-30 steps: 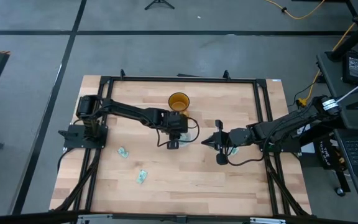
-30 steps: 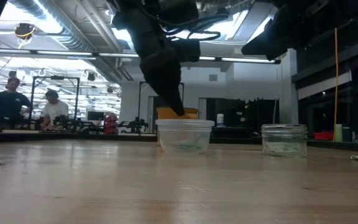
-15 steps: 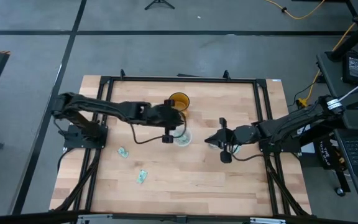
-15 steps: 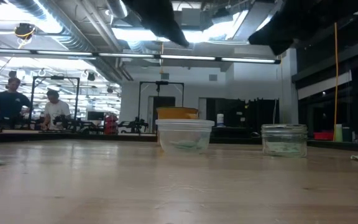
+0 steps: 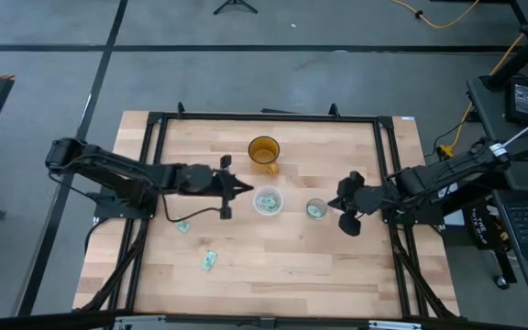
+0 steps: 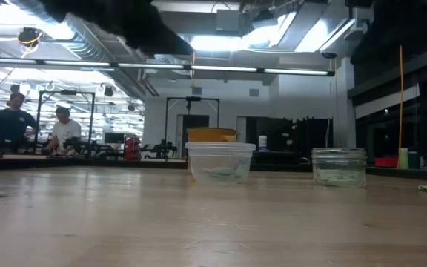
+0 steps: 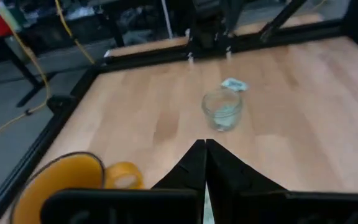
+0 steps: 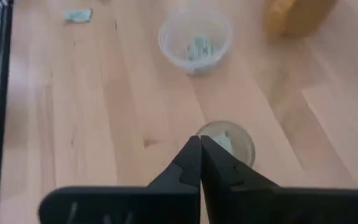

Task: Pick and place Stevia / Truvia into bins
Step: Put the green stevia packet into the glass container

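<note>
The clear plastic cup (image 5: 268,201) (image 8: 194,40) stands mid-table with pale green packets (image 8: 197,46) lying in it. To its right the small grey cup (image 5: 315,209) (image 7: 222,111) holds a packet too. Loose packets lie flat on the wood at the front left (image 5: 181,225) (image 5: 209,260), and one (image 7: 234,84) lies beyond the small cup. My left gripper (image 5: 246,190) (image 7: 204,146) is shut and empty, hanging left of the clear cup. My right gripper (image 5: 335,203) (image 8: 199,142) is shut and empty, above the table just right of the small cup.
An amber handled cup (image 5: 264,150) stands behind the clear cup. A black frame (image 5: 264,117) runs round the tabletop. Bare wood lies along the near side. In the low view people show far off in the room (image 6: 10,122).
My left gripper has risen out of the clear cup and drawn back toward the table's left edge, tipping from pointing down to nearly level. My right gripper has lifted and pulled back toward the right edge, uncovering the small grey cup. The cups have stayed put.
</note>
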`<state>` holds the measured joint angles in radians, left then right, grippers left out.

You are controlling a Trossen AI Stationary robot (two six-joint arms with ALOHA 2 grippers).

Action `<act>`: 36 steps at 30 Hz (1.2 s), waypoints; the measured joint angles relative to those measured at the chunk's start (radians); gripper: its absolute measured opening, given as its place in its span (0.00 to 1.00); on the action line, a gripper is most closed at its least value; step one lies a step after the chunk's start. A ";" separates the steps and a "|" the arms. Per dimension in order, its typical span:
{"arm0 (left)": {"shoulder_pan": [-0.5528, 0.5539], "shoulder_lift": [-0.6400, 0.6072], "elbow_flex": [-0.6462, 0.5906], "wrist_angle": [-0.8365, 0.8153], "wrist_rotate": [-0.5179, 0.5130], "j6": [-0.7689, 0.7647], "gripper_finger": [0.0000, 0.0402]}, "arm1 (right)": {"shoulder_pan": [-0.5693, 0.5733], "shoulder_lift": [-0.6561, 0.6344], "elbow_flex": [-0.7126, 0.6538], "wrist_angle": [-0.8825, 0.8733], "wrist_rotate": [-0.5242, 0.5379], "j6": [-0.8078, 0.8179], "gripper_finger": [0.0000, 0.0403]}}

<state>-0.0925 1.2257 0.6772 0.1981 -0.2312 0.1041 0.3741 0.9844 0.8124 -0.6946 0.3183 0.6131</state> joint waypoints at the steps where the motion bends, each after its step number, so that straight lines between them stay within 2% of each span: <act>1: -0.014 -0.011 -0.028 0.027 -0.006 -0.001 0.00 | 0.013 0.006 0.015 -0.043 -0.002 0.023 0.01; 5: -0.065 -0.056 -0.121 0.085 -0.065 0.011 0.01 | 0.056 0.056 0.091 -0.204 -0.006 0.199 0.01; 8: -0.080 -0.088 -0.167 0.084 -0.073 -0.006 0.01 | 0.094 0.120 0.132 -0.270 -0.006 0.344 0.00; 18: -0.089 -0.090 -0.184 0.082 -0.064 -0.013 0.02 | 0.169 0.383 0.197 -0.459 -0.051 0.617 0.02; 24: -0.089 -0.089 -0.184 0.060 -0.064 -0.013 0.01 | 0.163 0.481 0.196 -0.463 -0.051 0.636 0.03; 30: -0.089 -0.089 -0.184 0.060 -0.063 -0.015 0.01 | 0.153 0.500 0.196 -0.440 -0.050 0.627 0.03; 36: -0.089 -0.089 -0.184 0.060 -0.056 -0.060 0.01 | 0.153 0.500 0.195 -0.440 -0.049 0.662 0.11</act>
<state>-0.1818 1.1362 0.4934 0.2581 -0.2874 0.0438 0.5274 1.4844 1.0070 -1.1345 0.2691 1.2755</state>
